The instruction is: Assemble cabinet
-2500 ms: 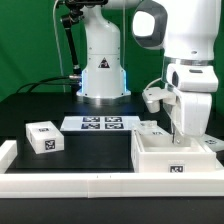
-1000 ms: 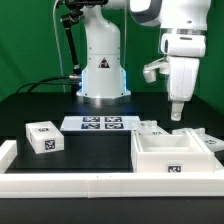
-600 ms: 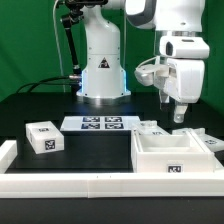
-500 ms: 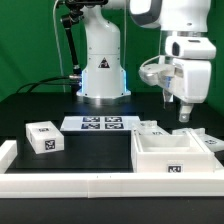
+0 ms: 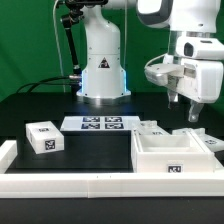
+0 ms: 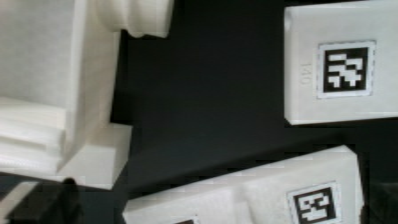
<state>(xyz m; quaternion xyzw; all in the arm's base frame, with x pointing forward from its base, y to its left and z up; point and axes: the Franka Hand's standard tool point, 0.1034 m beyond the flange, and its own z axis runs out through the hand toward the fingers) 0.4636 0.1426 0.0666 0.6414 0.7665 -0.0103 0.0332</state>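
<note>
The cabinet's white boxy frame (image 5: pixel 176 157) lies open-topped at the front on the exterior view's right, with a tag on its near face. A tagged white block (image 5: pixel 42 137) sits far over on the exterior view's left. One flat tagged panel (image 5: pixel 150 128) lies just behind the frame, another (image 5: pixel 207 140) at its right. My gripper (image 5: pixel 186 106) hangs open and empty above the frame's back right corner. The wrist view shows the frame's wall (image 6: pixel 50 95), two tagged panels (image 6: pixel 347 65) (image 6: pixel 267 195) on the black mat, and one dark fingertip (image 6: pixel 39 205).
The marker board (image 5: pixel 102 123) lies flat in front of the robot base (image 5: pixel 102 75). A long white border rail (image 5: pixel 70 185) runs along the table's front edge and turns up at the left end (image 5: pixel 6 150).
The arm has lifted away from the cabinet frame, moved toward the exterior view's right and turned its hand. The jaws stayed open and empty. The frame has moved slightly to the exterior view's left.
</note>
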